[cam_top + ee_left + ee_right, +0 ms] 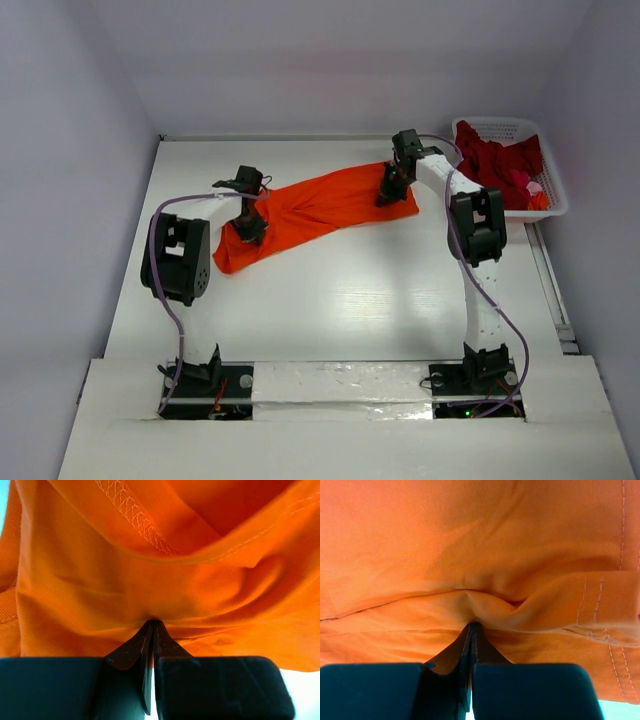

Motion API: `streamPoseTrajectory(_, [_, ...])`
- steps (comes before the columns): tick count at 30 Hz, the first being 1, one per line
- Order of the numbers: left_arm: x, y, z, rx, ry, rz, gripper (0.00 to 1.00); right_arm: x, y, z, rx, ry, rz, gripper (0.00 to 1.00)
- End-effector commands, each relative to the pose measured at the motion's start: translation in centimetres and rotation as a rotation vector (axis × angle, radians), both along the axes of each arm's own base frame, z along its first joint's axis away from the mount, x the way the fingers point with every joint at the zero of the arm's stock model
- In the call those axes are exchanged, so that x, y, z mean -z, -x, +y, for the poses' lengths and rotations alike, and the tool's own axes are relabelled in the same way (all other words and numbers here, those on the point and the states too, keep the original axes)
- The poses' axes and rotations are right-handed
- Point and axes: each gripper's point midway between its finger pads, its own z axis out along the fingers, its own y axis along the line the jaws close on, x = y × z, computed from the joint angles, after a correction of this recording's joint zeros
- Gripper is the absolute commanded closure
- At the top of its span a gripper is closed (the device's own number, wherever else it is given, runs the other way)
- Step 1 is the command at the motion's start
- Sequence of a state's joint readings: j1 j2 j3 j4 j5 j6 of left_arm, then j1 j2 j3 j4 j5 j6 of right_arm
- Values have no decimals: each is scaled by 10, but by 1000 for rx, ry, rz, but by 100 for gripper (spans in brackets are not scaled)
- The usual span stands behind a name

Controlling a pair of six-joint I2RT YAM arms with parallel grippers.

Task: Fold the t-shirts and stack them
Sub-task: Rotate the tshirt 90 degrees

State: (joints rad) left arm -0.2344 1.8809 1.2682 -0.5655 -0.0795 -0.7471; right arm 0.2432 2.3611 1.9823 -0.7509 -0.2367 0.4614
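**Orange t-shirt (320, 205) gripped at both ends**

The garment lies stretched as a band on the counter (340, 300), upper centre of the top view, sloping from lower left to upper right. The left gripper (248, 228) is clenched on its lower-left end, and the right gripper (390, 190) on its upper-right end. Both wrist views show cloth pinched between closed tips. The dark red t-shirts (495, 160) sit heaped in the white basket (505, 123), upper right.
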Motion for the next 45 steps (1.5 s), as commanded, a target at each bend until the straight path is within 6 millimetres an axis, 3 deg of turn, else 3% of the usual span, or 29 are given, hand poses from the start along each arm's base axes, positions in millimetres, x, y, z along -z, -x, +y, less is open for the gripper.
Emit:
streamPoseTrajectory(1, [-8, -12, 4, -20, -28, -33, 100, -16, 4, 5, -7, -19, -28, 100])
streamPoseTrajectory(12, [7, -19, 28, -46, -59, 9, 100, -9, 31, 8, 4, -44, 27, 100])
streamPoseTrajectory(20, [-12, -36, 47, -40, -112, -5, 100, -8, 59, 3, -5, -57, 34, 100])
streamPoseTrajectory(26, [-26, -44, 54, -39, -134, -34, 100, 3, 86, 2, -23, -52, 59, 100])
streamPoseTrajectory(38, [-20, -52, 62, -34, -162, -33, 100, 3, 127, 28, -83, -83, 69, 100])
streamPoseTrajectory(45, [-12, -61, 63, -36, -154, -23, 100, 3, 165, 50, -149, -98, 89, 100])
